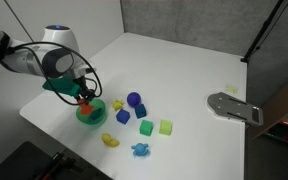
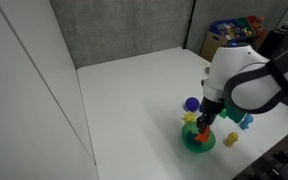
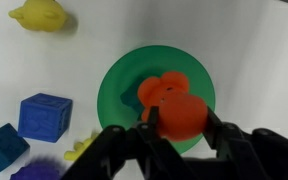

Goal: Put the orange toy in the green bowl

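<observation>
Holding orange toy (image 3: 172, 103) clamped between the jaws | green bowl (image 3: 116, 90) directly beneath the jaws | risk — releasing off-centre or from height could bounce the toy off the rim onto the table (image 3: 254, 50)

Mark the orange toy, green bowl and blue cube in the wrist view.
orange toy (image 3: 174, 102), wrist view, middle of its rounded body.
green bowl (image 3: 115, 95), wrist view, bare inside wall left of the toy.
blue cube (image 3: 46, 115), wrist view, middle of its upper face.

Orange toy (image 3: 174, 105), green bowl (image 3: 119, 85), blue cube (image 3: 44, 115).
</observation>
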### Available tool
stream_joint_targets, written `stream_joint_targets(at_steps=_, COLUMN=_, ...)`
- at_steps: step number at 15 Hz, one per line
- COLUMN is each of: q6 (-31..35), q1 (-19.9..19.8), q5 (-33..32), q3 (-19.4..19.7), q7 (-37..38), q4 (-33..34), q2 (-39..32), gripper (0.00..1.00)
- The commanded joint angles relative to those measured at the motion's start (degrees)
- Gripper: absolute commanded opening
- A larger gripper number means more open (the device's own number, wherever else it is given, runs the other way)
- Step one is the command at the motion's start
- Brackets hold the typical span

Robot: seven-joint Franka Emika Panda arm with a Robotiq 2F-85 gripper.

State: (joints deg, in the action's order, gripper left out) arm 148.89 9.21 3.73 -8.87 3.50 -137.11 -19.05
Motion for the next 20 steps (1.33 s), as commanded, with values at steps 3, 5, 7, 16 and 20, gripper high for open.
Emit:
stream_joint_targets(at_steps=3, q6=1.79, q1=1.04, q5=-2.6, q3=1.69, q7=1.85, q4=1.77, q2=-0.99, gripper=0.77)
stream_joint_targets(at_steps=5, q6=-0.03, q1=1.06, q5=-3.47, q3=2.18, q7=2.46, q4=2.63, q2=-0.16, gripper=0.93)
stream_joint_targets(at_steps=7, q6=-1.5, q1=0.73, q5=-3.77, q3=2.58, q7=2.65, q4=3.54, q2=0.99, gripper=1.0)
stream_joint_targets(at_steps=16, q6=-20.23, q1=-0.77, q5=-9.14, q3=8.23, q7=12.17, q4=11.47, q2=7.02, gripper=1.0)
stream_joint_targets(at_steps=20, q6=-31.6, q1=-2.5, q5=-11.35, q3=9.75, q7=15.25, q4=17.01, q2=9.01, gripper=1.0)
